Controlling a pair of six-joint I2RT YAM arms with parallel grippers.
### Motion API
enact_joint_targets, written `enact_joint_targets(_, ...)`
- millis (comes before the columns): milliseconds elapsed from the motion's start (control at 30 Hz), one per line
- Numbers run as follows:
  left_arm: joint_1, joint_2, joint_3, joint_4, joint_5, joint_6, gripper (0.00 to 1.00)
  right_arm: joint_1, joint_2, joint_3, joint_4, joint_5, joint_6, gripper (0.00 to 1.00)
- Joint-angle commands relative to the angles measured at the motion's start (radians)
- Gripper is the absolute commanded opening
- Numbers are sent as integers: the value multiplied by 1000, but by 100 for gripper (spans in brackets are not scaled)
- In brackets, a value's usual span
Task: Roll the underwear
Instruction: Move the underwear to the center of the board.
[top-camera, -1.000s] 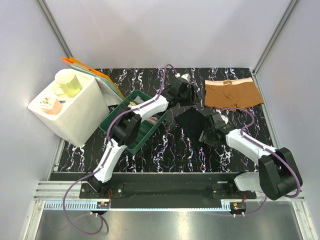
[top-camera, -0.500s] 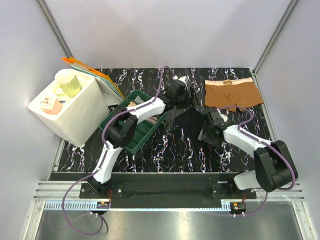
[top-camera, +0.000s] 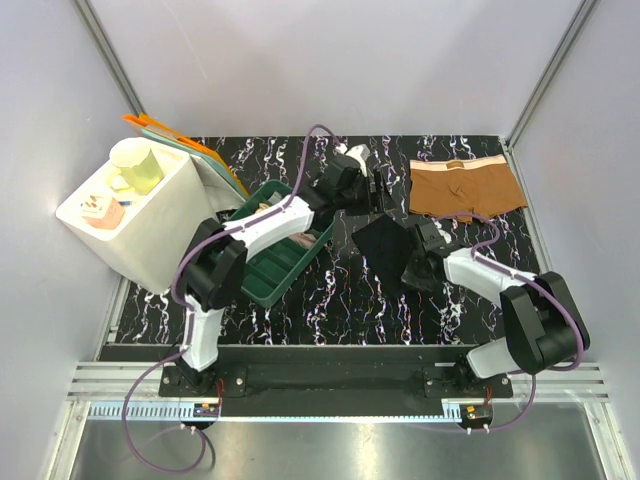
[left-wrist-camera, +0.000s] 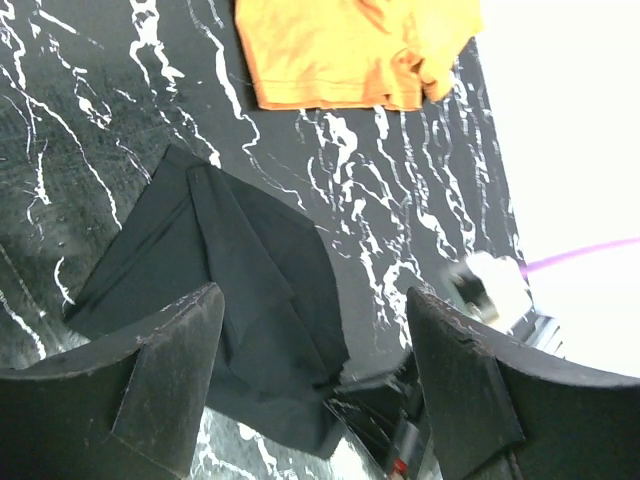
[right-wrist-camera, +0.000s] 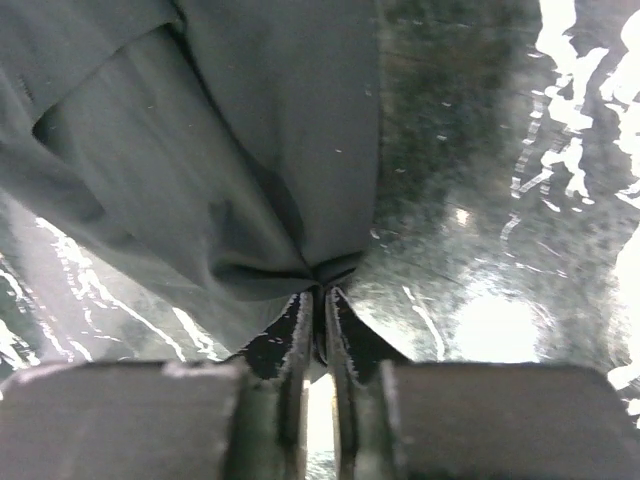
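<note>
1. Black cloth is nipped in the right pincer (right-wrist-camera: 320, 300): the jaws are all but together, with the tips closed on a bunched fold at the edge of the black briefs (right-wrist-camera: 200, 150).
2. That pincer sits low, right down at the marbled surface (top-camera: 330, 290), on the near right corner of the cloth. Whether the fold is lifted off the surface I can't tell.
3. The left pincer (left-wrist-camera: 312, 300) has its jaws wide with nothing between them. It hangs above the far side of the black briefs, clear of the cloth.
4. The black briefs lie mid-surface between the two pincers. They are folded in on themselves into a rough diamond, with overlapping flaps along the middle. They lie flat, with no rolled-up part showing in any view.
5. The brown briefs (top-camera: 465, 188) are at the far right of the surface. They are spread flat and open with the pale waistband toward the far edge. Neither pincer touches them.
6. Progress, as a judgement: early. Neither pair is rolled. The black pair looks folded narrower as prep, and the pinch at its edge looks like the start of the first roll.
7. Left to do, as a judgement:
   - turn the pinched edge over and roll the black pair up, probably with the left pincer coming down to help hold the cloth;
   - then fold and roll the brown pair, which hasn't been started.
</note>
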Motion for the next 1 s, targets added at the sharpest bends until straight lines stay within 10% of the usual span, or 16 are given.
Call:
enact_joint_targets(0,-4,-120,-49,21,8,42,77,1,26,-27,15,-53,18,11)
enact_joint_targets(433,-1,-483,-421,-59,-112,100,78,385,0,-31,41,-55,300,9)
enact_joint_targets(700,7,-788,-676,-125,-200,111,82,659,48,110,62,-10,417,38)
enact_joint_targets(967,4,-1068,-831,-228,-282,122,87,670,-227,83,-120,98,421,60)
